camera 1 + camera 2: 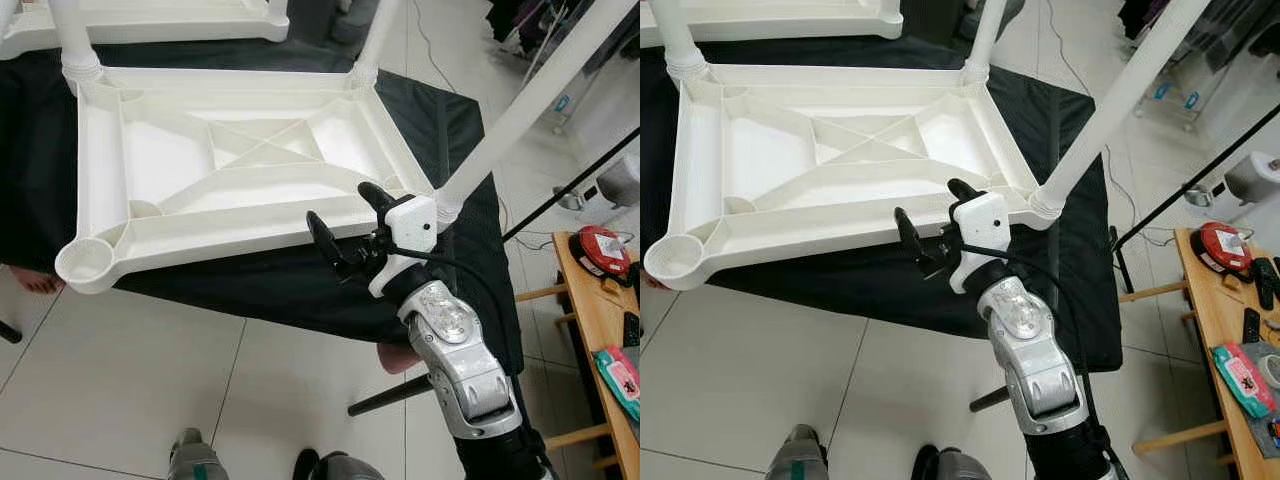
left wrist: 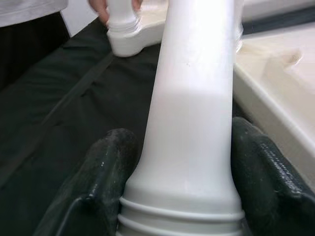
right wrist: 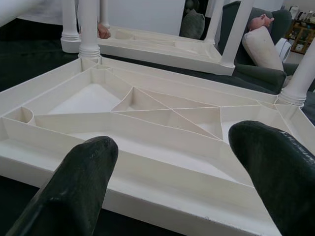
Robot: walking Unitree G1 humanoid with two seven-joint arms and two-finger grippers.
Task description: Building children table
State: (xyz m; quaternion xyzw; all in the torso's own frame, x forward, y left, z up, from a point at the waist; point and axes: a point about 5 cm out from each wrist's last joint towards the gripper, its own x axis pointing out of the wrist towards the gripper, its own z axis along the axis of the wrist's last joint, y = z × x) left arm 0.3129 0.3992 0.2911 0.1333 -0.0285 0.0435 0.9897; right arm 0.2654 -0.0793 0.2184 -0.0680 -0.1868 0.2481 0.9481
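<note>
**A:** What could go wrong from here?

**B:** The table (image 1: 230, 170) lies upside down on a dark cloth (image 1: 300, 290), with three legs standing in their corner sockets and the near left socket (image 1: 88, 262) still empty. The right gripper (image 1: 345, 225) hovers at the near rim, just beside the leg (image 1: 530, 105) in the near right corner. That leg leans out steeply to the right. If the arm knocks it, I'd guess it could tip out of its socket, or drag the whole table across the cloth.

**B:** The left side carries a risk too. The left gripper (image 2: 182, 162) has a leg (image 2: 189, 113) between its fingers (image 2: 98, 172), near the ribbed collar. A twist or a pull off-axis could jam the leg or lift that corner.

**A:** Anything else nearby?

**B:** A person's hand (image 2: 101, 7) rests at a leg of a second table (image 3: 167, 46) behind. It's well apart from the fingers, but a sliding table could reach it.

**A:** How are the arms posed?

**B:** The right forearm rises from below, its wrist bent toward the table and its black fingers spread wide, holding nothing, above the rim and pointing across the ribbed underside. The left fingers sit on both sides of their leg, touching or nearly so; a firm clamp looks likely, though I can't be sure.
</note>
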